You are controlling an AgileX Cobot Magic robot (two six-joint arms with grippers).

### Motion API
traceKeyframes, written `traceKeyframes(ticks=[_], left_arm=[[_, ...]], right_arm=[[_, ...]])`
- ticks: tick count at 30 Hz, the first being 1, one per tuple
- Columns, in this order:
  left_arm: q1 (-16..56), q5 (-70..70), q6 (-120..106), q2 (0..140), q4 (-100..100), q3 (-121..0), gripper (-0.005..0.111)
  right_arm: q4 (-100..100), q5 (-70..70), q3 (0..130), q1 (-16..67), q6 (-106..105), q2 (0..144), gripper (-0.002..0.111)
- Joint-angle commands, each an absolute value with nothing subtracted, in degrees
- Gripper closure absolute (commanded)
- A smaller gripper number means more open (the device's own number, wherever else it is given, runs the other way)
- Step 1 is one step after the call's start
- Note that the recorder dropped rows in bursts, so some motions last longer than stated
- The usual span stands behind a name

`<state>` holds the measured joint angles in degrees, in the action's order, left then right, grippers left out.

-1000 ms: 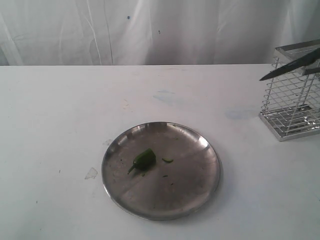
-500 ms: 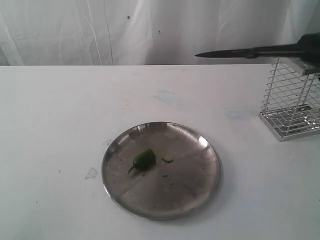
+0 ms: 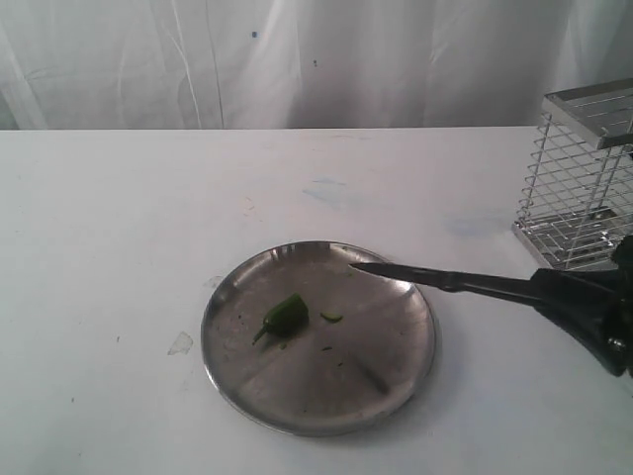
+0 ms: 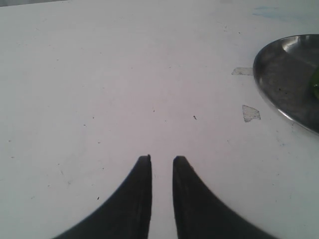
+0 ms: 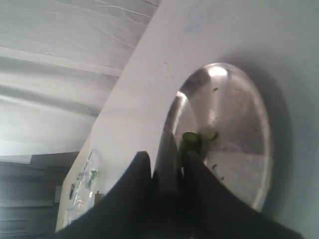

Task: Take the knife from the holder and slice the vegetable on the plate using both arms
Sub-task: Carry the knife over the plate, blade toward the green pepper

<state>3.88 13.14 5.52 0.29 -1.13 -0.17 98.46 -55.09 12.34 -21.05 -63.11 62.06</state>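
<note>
The round dull-silver steel plate [image 3: 396, 381] looks scratched and softly reflective. The tall chrome wire holder [image 3: 582, 188] gleams. The slim black knife [image 3: 435, 278] is matt, the white worktop [image 3: 129, 218] smooth and smudged.

- The knife [image 3: 435, 278] is black all over — blade and handle alike.
- The vegetable [image 3: 286, 315] is dark green; a small pale green piece [image 3: 331, 318] lies by it.
- The plate [image 3: 396, 366] is dull silver, scratched, with a bright glint on its rim.
- The holder [image 3: 584, 188] is shiny chrome wire in a grid pattern.
- The table [image 3: 119, 228] is white, with faint bluish smudges and small specks.
- The curtain [image 3: 297, 59] behind is white.
- Both grippers — left gripper [image 4: 162, 162], right gripper [image 5: 167, 167] — are black.
</note>
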Motion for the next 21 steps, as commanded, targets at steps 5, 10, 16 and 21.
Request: traceKeyframes(ticks=[5, 10, 16, 21], left_arm=[[4.2, 13.4, 5.5, 0.0, -0.5, 0.0, 0.084], [4.2, 13.4, 5.5, 0.0, -0.5, 0.0, 0.084], [4.2, 13.4, 5.5, 0.0, -0.5, 0.0, 0.084], [4.2, 13.4, 5.5, 0.0, -0.5, 0.0, 0.084]], right_arm=[[99.9, -48.0, 11.4, -21.1, -64.3, 63.1, 0.108], [99.9, -51.7, 11.4, -21.1, -69.0, 68.5, 0.108], [99.9, -58.1, 15.8, -21.1, -73.2, 79.8, 0.108], [99.9, -62.7, 18.3, -21.1, -75.3, 89.6, 0.108]])
